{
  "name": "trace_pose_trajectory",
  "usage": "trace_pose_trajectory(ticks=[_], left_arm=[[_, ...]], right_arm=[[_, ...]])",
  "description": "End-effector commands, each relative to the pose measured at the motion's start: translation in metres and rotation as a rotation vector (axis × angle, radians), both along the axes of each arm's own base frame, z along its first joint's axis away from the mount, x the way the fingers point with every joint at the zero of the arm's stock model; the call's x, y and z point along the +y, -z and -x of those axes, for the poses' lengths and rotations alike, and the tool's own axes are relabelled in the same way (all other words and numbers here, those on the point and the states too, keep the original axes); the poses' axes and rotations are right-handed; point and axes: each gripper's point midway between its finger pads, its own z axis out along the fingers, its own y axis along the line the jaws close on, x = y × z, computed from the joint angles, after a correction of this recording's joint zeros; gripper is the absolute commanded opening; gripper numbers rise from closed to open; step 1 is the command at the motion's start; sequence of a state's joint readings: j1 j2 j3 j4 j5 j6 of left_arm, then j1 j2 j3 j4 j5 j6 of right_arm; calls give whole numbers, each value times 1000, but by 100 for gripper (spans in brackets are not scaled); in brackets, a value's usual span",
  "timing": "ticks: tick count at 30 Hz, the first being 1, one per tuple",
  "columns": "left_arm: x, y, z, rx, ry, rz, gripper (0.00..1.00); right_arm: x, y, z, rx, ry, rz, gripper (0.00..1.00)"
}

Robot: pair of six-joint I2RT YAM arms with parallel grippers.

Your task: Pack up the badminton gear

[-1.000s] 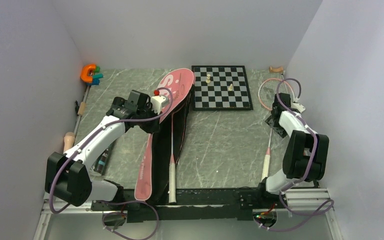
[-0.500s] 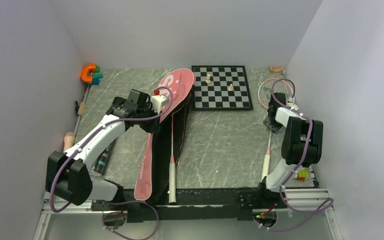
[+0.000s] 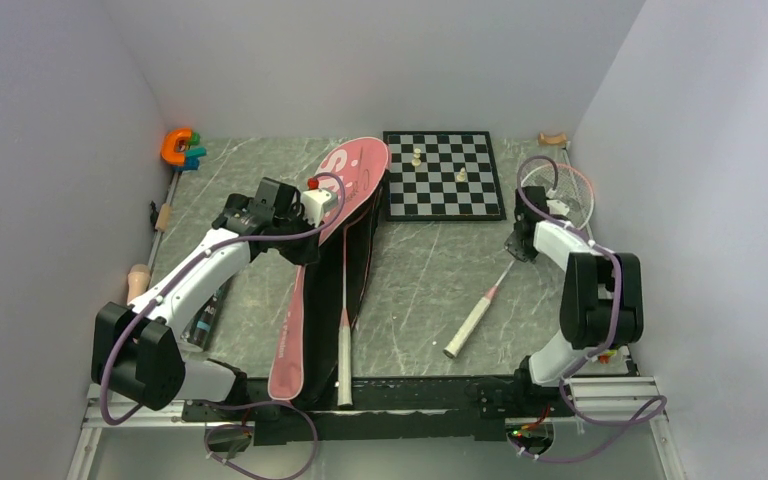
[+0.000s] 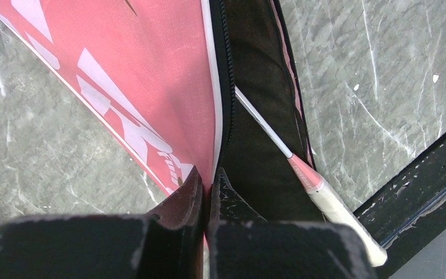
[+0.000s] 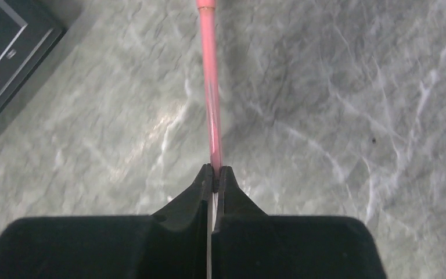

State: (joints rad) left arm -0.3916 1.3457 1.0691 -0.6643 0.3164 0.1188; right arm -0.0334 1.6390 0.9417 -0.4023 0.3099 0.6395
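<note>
Right gripper (image 5: 215, 174) is clenched on the thin, glossy pink shaft of a racket (image 3: 470, 325), its white wrapped handle slanting across the marbled grey table (image 3: 430, 260). Left gripper (image 4: 209, 181) pinches the smooth pink flap of the long SPORT bag (image 3: 352, 165), whose black lining cradles the second racket (image 4: 305, 177)

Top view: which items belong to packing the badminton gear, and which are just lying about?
Job: pink bag; first racket, partly in the bag's opening; second racket, pinched by the right gripper.
Lying about: chessboard with pale pieces; orange toy.
</note>
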Motion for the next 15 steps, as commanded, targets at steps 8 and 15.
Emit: trace_pose_trajectory(ticks=[8,15], left_arm=[[-5,-27,-15,-76,3,32,0],[-8,-30,-19,-69,-3,43,0]], right_arm=[[30,-106,40,-213,-51,110,0],[128,-119,96,-152,-386,3,0]])
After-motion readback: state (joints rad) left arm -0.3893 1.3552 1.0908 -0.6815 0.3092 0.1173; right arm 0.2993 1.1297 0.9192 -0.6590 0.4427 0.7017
